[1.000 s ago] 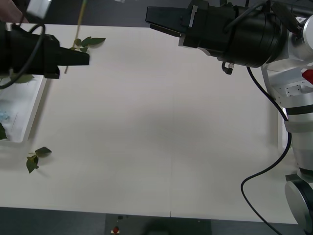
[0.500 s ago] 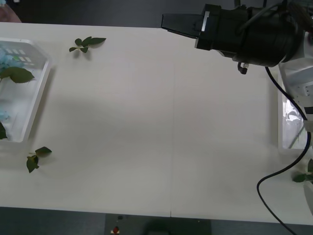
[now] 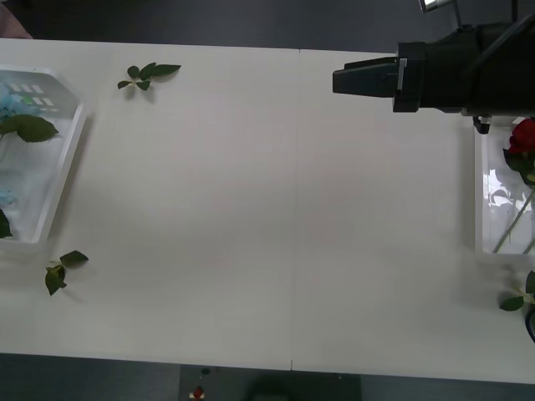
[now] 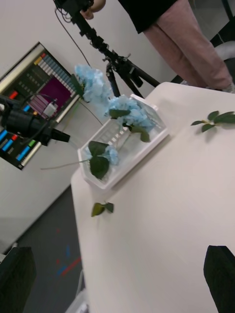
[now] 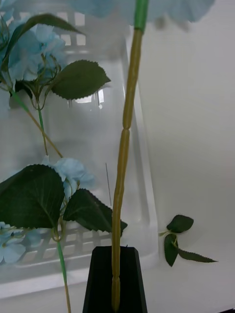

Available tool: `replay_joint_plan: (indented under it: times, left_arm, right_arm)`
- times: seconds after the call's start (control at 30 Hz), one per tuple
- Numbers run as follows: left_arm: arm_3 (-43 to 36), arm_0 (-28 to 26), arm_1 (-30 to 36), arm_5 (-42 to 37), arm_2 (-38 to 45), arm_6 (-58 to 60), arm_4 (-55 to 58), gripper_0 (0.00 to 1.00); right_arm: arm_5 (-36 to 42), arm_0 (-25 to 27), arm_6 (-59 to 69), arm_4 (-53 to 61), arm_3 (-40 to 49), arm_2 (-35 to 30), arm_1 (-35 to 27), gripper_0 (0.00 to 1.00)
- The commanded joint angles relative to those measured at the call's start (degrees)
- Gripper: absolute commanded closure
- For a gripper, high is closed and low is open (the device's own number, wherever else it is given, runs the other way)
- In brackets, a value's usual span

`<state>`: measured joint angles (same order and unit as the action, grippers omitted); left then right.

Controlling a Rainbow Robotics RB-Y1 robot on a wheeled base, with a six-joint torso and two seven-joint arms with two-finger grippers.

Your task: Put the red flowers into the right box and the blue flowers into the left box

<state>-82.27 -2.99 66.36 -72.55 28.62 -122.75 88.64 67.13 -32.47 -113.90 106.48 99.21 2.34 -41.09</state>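
Observation:
My left gripper (image 5: 115,254) is shut on the yellow-green stem (image 5: 125,146) of a blue flower whose pale bloom (image 5: 142,7) hangs over the left box (image 5: 147,215). That box (image 3: 71,142) sits at the table's far left, with other blue flowers (image 5: 34,44) and big dark leaves in it. The right wrist view shows the same box (image 4: 132,151) with a lifted blue bloom (image 4: 93,83) above it. My right gripper (image 3: 347,79), black, hovers open at the far right with nothing between its fingers (image 4: 220,274). A red flower (image 3: 522,134) lies in the right box (image 3: 480,200).
Loose green leaf sprigs lie on the table: one at the far left (image 3: 149,73), one near the left box's front corner (image 3: 63,269), one by the right box's front end (image 3: 518,301). The wide white tabletop (image 3: 267,209) stretches between the boxes.
The left arm has drawn out of the front view to the left with the stem. The right arm has pulled back to the right, uncovering the right box and its red flower.

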Motion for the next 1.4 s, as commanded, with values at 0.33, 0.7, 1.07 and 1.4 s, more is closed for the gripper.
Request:
replay_joint_plan:
  times: [0.33,0.7,1.07,1.4]
  left_arm:
    - [12.0,-5.3,2.4,1.9,-0.8,-15.2,1.1,1.00]
    - [12.2,-5.5,2.4,8.7,-7.5,-16.6,-2.5,1.00]
    - [12.2,-6.3,2.4,9.9,-8.3,-18.5,-2.6,0.61]
    - [12.2,-6.9,2.4,8.9,-6.6,-21.4,7.1,0.18]
  right_arm:
    - [5.9,4.7,-22.4,2.3,1.7,-3.2,-13.2,0.00]
    - [23.0,7.6,-33.9,0.9,-2.0,-14.7,-16.1,0.00]
    - [29.3,7.6,-41.1,0.9,-10.3,-17.5,-18.4,0.00]
    - [29.5,7.6,-41.1,-1.0,-14.0,-18.0,-18.7,0.00]
